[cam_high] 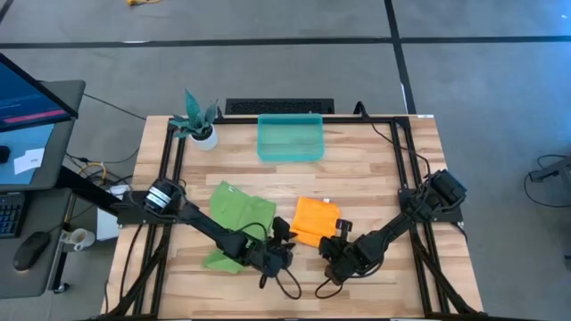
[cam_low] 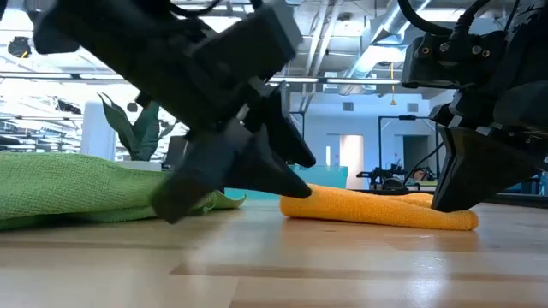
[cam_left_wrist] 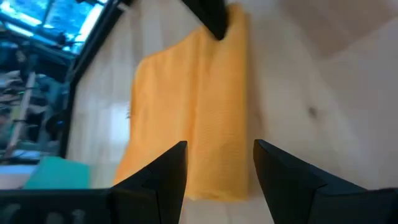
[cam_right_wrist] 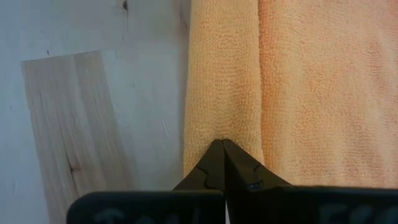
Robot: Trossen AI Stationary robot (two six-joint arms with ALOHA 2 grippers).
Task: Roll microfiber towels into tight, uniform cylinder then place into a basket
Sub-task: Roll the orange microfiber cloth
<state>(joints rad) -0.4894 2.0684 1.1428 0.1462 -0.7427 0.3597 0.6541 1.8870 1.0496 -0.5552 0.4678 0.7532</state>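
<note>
— While the orange towel (cam_high: 314, 219) lies folded on the surface (cam_high: 375, 169), where are the grippers?
— Right gripper (cam_right_wrist: 222, 144), pressed together, touches its edge; left gripper (cam_left_wrist: 217, 158), spread, faces it.
— Other things?
— Green towel (cam_high: 239, 210) lies beside the orange towel; basket (cam_high: 290, 138) sits beyond it.

The high view looks straight down on the whole table (cam_high: 375, 192). The low view sits at tabletop height, facing level across the wood, close to the orange towel (cam_low: 385, 208). Each wrist view looks past its own fingers at very close range onto that same orange towel, which all four views share.
</note>
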